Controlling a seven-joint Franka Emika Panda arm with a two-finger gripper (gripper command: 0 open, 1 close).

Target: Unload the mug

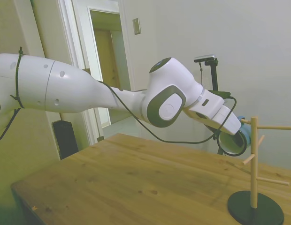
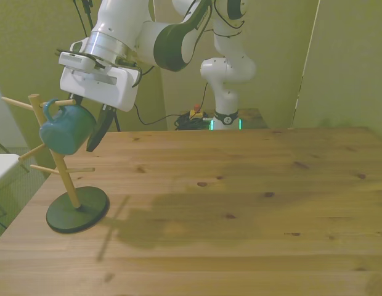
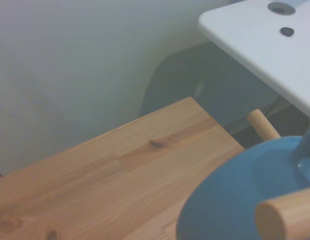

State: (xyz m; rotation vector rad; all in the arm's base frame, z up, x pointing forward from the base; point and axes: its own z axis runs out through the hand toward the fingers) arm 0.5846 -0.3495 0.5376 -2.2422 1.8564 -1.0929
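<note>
The teal-blue mug (image 2: 65, 129) hangs by its loop handle on an upper peg of a wooden mug tree (image 2: 55, 148) at the front view's left. My gripper (image 2: 95, 132) reaches down right against the mug's side, at its rim. From the side, the mug (image 1: 243, 136) shows partly behind the hand, its dark rim and white inside facing the camera, close to the tree's post (image 1: 254, 164). My gripper (image 1: 233, 140) sits at that rim. The wrist view is filled low down by the mug's blue wall (image 3: 230, 200) and a peg end (image 3: 285, 215).
The mug tree stands on a round black base (image 2: 77, 209) near the table's edge (image 2: 18, 216), with several bare pegs sticking out both ways (image 1: 274, 180). The wooden tabletop (image 2: 240, 203) stretches wide to the front view's right. A white chair edge (image 2: 3, 166) lies beyond the table.
</note>
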